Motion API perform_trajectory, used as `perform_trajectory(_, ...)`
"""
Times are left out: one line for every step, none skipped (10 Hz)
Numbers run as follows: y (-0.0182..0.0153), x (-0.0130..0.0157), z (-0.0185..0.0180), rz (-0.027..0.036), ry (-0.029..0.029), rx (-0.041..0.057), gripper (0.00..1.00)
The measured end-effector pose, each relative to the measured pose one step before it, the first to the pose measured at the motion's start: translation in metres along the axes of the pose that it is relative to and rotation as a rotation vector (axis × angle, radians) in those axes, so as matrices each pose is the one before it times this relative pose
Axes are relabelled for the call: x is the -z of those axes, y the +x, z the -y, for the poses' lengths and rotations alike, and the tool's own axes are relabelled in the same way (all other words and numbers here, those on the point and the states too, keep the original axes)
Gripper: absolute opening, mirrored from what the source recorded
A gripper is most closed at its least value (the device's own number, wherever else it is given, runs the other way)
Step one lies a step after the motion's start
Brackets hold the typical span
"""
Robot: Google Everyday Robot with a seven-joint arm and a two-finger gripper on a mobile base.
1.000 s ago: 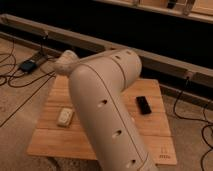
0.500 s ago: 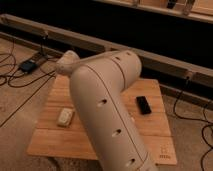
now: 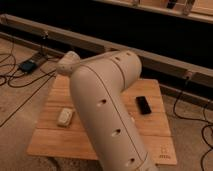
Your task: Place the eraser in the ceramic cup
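A small pale rectangular block (image 3: 65,117), which looks like the eraser, lies on the left part of the wooden table (image 3: 55,142). The ceramic cup is not visible; it is hidden or out of view. My large pale arm (image 3: 102,107) crosses the middle of the table and covers much of it, with its elbow joint (image 3: 67,63) above the far left edge. My gripper is not in view; only the arm's links show.
A flat black rectangular object (image 3: 144,105) lies on the right part of the table. Cables and a small dark box (image 3: 29,65) lie on the floor at the left. More cables (image 3: 205,130) run along the right. A dark wall with a rail stands behind.
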Motion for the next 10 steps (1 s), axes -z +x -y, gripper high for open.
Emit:
perform_trajectory(-0.0005,-0.0012,0.00197,-0.0007,0.00238,-0.00459,0.58)
perform_trajectory(0.00218,0.00202,-0.00243,0.00003,0.01274,0.01255,0.68)
perform_trajectory(0.00563,0.00358,-0.00593,-0.00173,0.02109,0.02039,0.76)
perform_trajectory(0.00803,0.00706,-0.00812,-0.00055,0.01986,0.01747,0.8)
perform_trajectory(0.00611,0.00774,-0.00351,0.00094,0.01549,0.00383,0.8)
perform_trajectory(0.00905,0.00899,-0.0055,-0.00269,0.00855,0.00068,0.8)
perform_trajectory(0.00746,0.00593,-0.0074,-0.00207,-0.00213,0.00579,0.8)
perform_trajectory(0.00852,0.00441,-0.0057,-0.00524,-0.00523,0.00339,0.8)
perform_trajectory(0.00591,0.00226,-0.00359,-0.00566,-0.01388,0.00402,0.8)
perform_trajectory(0.00967,0.00292,-0.00597,-0.00801,-0.05144,0.00703,0.8)
